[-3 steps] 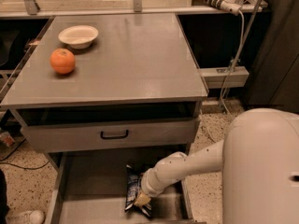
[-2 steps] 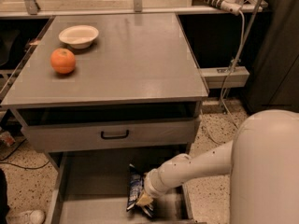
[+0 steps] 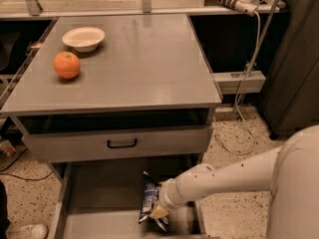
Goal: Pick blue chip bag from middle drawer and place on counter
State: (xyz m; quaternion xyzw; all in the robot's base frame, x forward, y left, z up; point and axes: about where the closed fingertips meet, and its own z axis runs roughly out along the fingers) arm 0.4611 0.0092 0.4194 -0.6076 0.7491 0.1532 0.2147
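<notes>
The gripper is seen low in the open drawer, holding the chip bag between its fingers. The bag is clamped. A firm hold should be confirmed before it is lifted toward the counter above.

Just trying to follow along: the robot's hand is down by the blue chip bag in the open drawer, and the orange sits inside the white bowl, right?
Not quite: the camera view shows the orange on the counter beside the white bowl, apart from it. The hand is indeed down at the blue chip bag in the open middle drawer.
</notes>
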